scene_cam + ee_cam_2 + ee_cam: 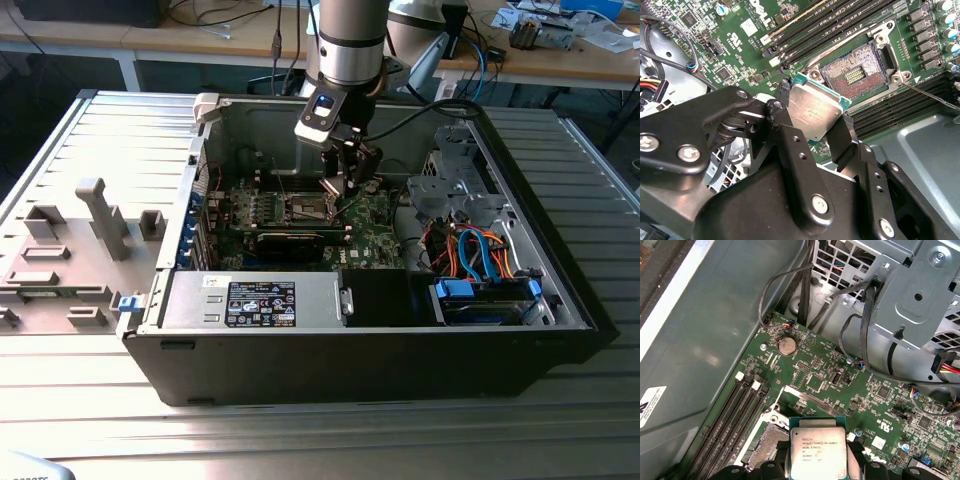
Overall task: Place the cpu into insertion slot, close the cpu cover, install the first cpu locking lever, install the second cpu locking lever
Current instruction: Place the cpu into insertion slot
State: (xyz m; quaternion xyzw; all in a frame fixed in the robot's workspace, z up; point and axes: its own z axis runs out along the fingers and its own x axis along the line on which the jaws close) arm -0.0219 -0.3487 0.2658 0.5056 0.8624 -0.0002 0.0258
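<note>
**Chip in the claw, socket open below**

Chip (pixel 817 112) first: you have it pinched between the two black fingers (pixel 841 135) of the claw (pixel 815 119), which is closed on its opposite edges. Its silvery face shows in both wrist views, with a thin green rim around it. It is off the board and not seated.

The socket (pixel 855 75) sits just beside the chip in the second wrist view. Its dark middle and rows of contacts lie bare inside the silver rim. A thin metal rod (pixel 930 95) runs out from one corner of it across the black memory slots (pixel 840 20).

In the exterior view you see the arm reaching down into the open computer case (pixel 300 370), which lies on the grey ribbed table (pixel 100 400). The claw (pixel 345 185) hangs over the green board (pixel 375 235), just to the exterior view's right of the socket (pixel 308 208) — close above it, though you cannot tell the gap. The labelled box (pixel 260 300) sits nearer the camera, along the case's near wall.

In the first wrist view the chip (pixel 818 452) hangs over the board, well apart from the round coin battery (pixel 786 345).
</note>
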